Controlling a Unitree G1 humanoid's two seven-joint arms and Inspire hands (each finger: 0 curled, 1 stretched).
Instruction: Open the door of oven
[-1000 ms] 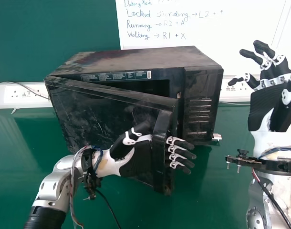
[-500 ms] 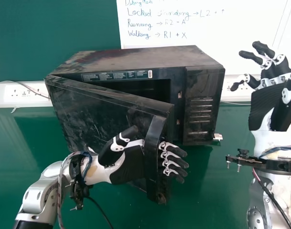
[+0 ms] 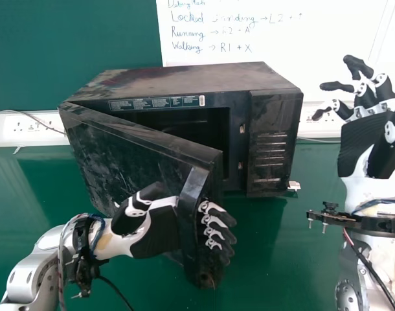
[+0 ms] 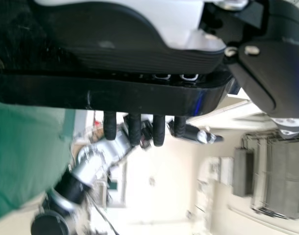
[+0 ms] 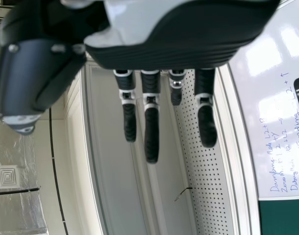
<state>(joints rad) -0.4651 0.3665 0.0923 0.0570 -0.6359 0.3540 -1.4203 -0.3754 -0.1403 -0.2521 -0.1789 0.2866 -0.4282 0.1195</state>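
Oven door handle (image 3: 190,227) lies across the left hand (image 3: 160,228).

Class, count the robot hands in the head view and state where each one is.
2. The left hand reaches behind the door handle, with its fingers beyond the handle; the right hand is open, to the right of the oven.
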